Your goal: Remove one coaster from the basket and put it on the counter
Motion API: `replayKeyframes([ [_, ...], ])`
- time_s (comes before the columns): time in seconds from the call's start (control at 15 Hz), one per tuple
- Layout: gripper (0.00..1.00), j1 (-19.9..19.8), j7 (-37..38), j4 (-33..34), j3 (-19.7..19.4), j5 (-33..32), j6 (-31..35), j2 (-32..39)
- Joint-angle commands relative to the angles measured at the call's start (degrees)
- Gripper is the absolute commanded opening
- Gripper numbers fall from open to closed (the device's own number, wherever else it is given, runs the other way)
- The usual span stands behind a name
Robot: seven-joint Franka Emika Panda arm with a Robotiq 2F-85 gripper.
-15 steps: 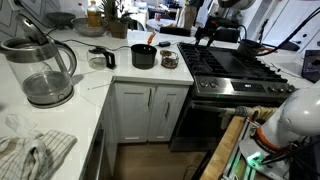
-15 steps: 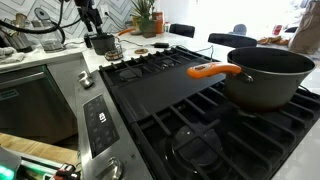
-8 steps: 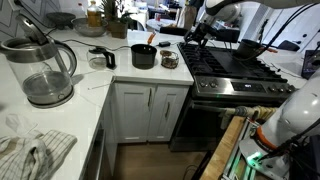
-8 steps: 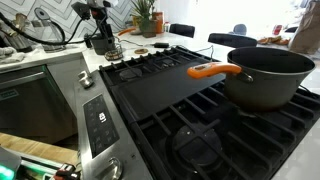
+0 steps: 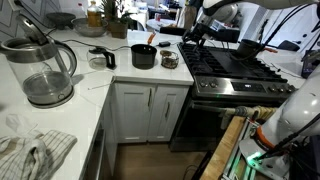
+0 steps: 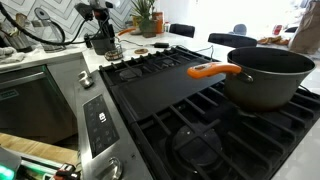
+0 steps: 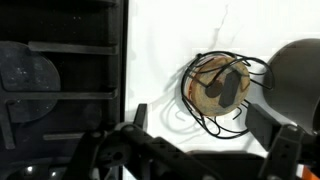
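The basket (image 5: 169,60) is a small dark wire holder on the white counter (image 5: 100,85), between the black pot (image 5: 144,57) and the stove. In the wrist view the basket (image 7: 195,108) holds brown round coasters (image 7: 212,80), with a dark disc on top. My gripper (image 5: 190,38) hangs above and just to the stove side of the basket. In the wrist view its fingers (image 7: 210,135) are spread apart with nothing between them, below the basket in the picture. It also shows in an exterior view (image 6: 103,30), over the counter corner.
The black gas stove (image 5: 235,65) borders the basket. A large pot with an orange handle (image 6: 270,75) stands on the stove. A glass kettle (image 5: 45,72) and a cloth (image 5: 30,150) are on the near counter. An orange handle (image 5: 151,41) sticks out from the black pot.
The arm has moved from over the stove's back edge toward the basket and lower. Since half a second ago it has hardly moved.
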Motion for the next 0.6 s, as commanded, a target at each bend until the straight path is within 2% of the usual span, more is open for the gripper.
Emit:
replayKeyframes([
  [0.0,1.0,0.1,-0.5,4.8,1.0,1.7,3.5,6.4],
  [0.2,1.0,0.2,1.2,8.7,1.9,2.1,4.2,11.1],
  [0.53,1.0,0.0,4.5,14.1,3.1,3.0,-0.4,16.9],
])
